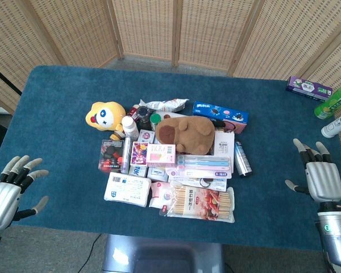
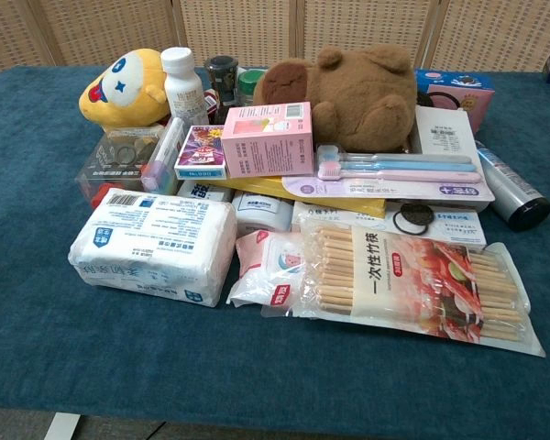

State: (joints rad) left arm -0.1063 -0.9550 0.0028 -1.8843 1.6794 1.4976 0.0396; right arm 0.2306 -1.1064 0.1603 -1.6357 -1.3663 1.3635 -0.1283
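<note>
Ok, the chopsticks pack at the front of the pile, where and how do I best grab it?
Probably take the chopsticks pack by its near long edge, coming from the robot's side of the table. It lies flat at the pile's front, that edge free on the cloth, while its far edge tucks against other packets. The right hand looks a little closer, fingers spread, holding nothing.

Right in front of me, near the table edge, the chopsticks pack (image 2: 412, 289) reads "一次性竹筷" down its white strip. Everything else, the print on the white tissue pack (image 2: 154, 243), pink box (image 2: 268, 139) and toothbrush card (image 2: 394, 188), is too small for me to read.
</note>
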